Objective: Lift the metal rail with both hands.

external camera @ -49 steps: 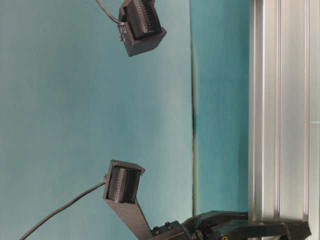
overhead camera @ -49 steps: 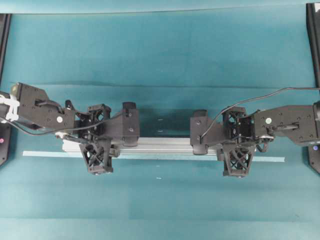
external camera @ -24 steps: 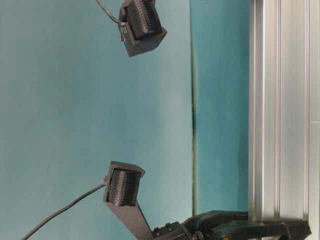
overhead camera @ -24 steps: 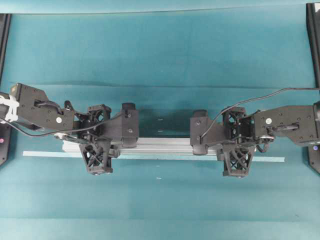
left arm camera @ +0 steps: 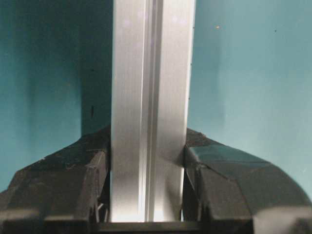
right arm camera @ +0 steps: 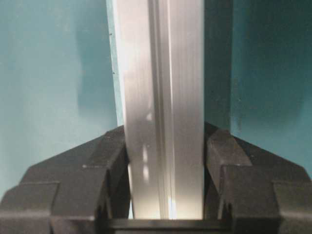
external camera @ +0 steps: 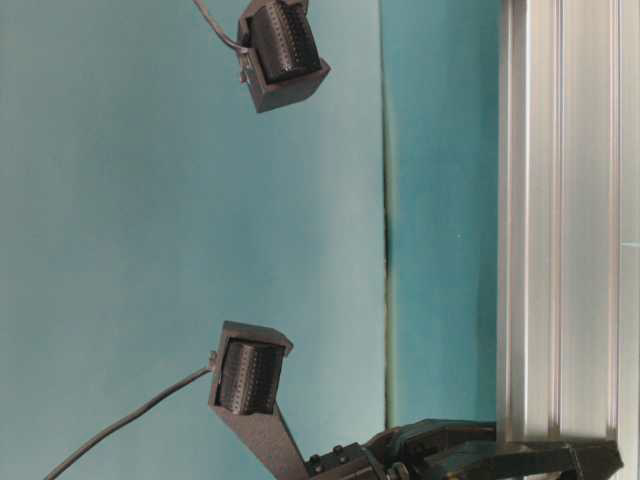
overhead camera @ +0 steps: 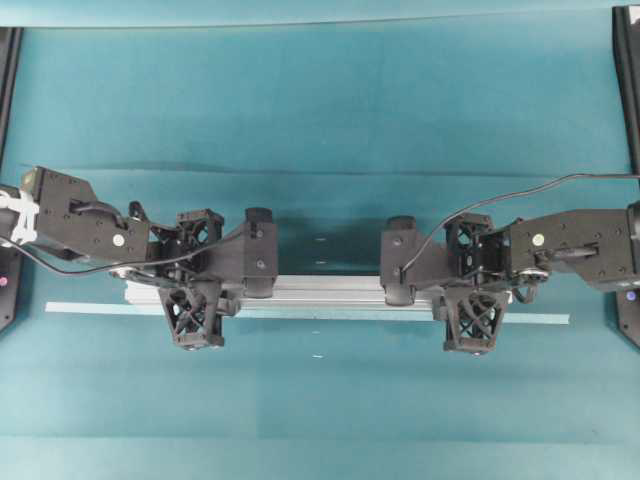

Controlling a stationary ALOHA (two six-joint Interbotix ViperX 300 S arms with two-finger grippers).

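metal rail (overhead camera: pixel 330 292) is the long silver bar lying left to right across the middle of the teal table (overhead camera: pixel 330 90), just above a thin pale-blue tape strip (overhead camera: pixel 80 308). from above it looks close to the cloth, with only a soft shadow beside it, so i cannot tell if it is off the table or resting on it.

left gripper (overhead camera: pixel 200 292) sits over the left part of the rail. in its wrist view the two black fingers (left arm camera: pixel 92 180) press flat on both sides of the bar (left arm camera: pixel 151 117), so it is clamped on the rail.

right gripper (overhead camera: pixel 478 300) sits over the right part. in its wrist view the fingers (right arm camera: pixel 117 170) stand on both sides of the bar (right arm camera: pixel 163 112), very close, but i cannot tell if they are squeezing it or have let go a little.

so both hands are in place, well apart along the bar. the clear lift up into the air looks like the part left to do, and the right grip may need to be firm first.
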